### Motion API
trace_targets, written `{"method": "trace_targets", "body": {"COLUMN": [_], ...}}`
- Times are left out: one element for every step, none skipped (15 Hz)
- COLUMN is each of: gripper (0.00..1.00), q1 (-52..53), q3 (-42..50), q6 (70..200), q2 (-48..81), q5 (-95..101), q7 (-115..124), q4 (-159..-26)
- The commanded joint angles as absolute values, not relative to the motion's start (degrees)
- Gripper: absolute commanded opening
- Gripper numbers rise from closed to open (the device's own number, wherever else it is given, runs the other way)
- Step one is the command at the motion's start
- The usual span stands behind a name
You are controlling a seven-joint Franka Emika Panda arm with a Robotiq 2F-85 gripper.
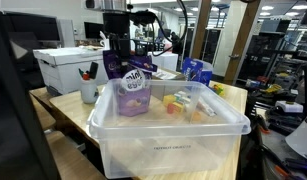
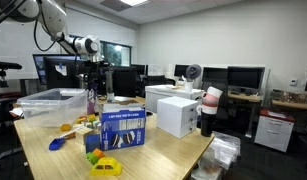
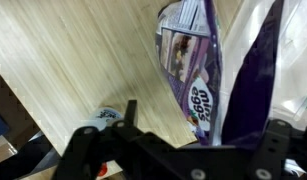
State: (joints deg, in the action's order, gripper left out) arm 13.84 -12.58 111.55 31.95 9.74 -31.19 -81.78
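In an exterior view, a white box (image 1: 65, 68) is seen well to the left of the fingers (image 1: 118, 60), resting on the wooden desk (image 1: 63, 108). Nearer to the fingers, on the same side but lower, a white cup (image 1: 88, 93) filled with pens is set just beside the clear plastic bin (image 1: 168, 140).

The fingers are pointed downward just behind the left rear corner of that bin. Directly beneath them a purple bag (image 1: 133, 88) is found upright. Its top reaches up between the fingers, and its lower part is seen through the bin's wall, behind the bin.

In the wrist view the fingers are shown spread apart, one on each side of the purple bag (image 3: 198, 75), and pale wood grain is visible to the left of it. Whether either pad touches the bag cannot be told from these pictures.

To the right of the fingers and lower, small yellow and orange items (image 1: 179, 103) are scattered on the desk behind the bin, apart from the bag. Farther right, beyond the bin's rear rim, a blue box (image 1: 196, 70) is placed on the desk. In an exterior view from the opposite side, the fingers (image 2: 93, 82) are seen hanging beside the bin (image 2: 48, 103), with the blue box (image 2: 123, 128) well in front of them.
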Motion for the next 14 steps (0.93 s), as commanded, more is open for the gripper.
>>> {"method": "trace_targets", "body": {"gripper": [1.0, 1.0, 1.0, 1.0, 1.0, 1.0, 1.0, 1.0, 1.0, 1.0, 0.75, 0.68, 0.53, 0.28], "q1": [12.5, 12.5, 12.3, 12.1, 12.0, 11.9, 11.8, 11.8, 12.0, 12.0, 12.0, 12.0, 12.0, 11.9], "q3": [-13.1, -13.1, -13.1, -13.1, -13.1, -13.1, -13.1, -13.1, -13.3, -13.5, -13.6, -13.5, -13.5, -13.2], "q6": [112.8, 112.9, 113.1, 113.4, 113.4, 112.8, 112.3, 111.9, 111.9, 112.1, 112.5, 112.5, 112.2, 112.0], "q2": [32.1, 32.1, 31.8, 31.6, 31.4, 30.9, 30.5, 30.1, 29.6, 29.5, 29.1, 28.8, 28.4, 27.5], "q5": [9.2, 9.2, 9.1, 8.9, 8.8, 8.4, 8.1, 7.8, 7.2, 6.7, 5.8, 5.2, 4.5, 3.6], "q7": [-33.0, -33.0, -32.7, -32.6, -32.4, -31.8, -31.2, -30.6, -29.3, -28.9, -27.9, -27.3, -26.6, -25.0], "q4": [-82.2, -82.2, -82.9, -83.5, -84.0, -85.0, -85.9, -86.9, -88.4, -88.9, -90.3, -91.0, -91.7, -93.1]}}
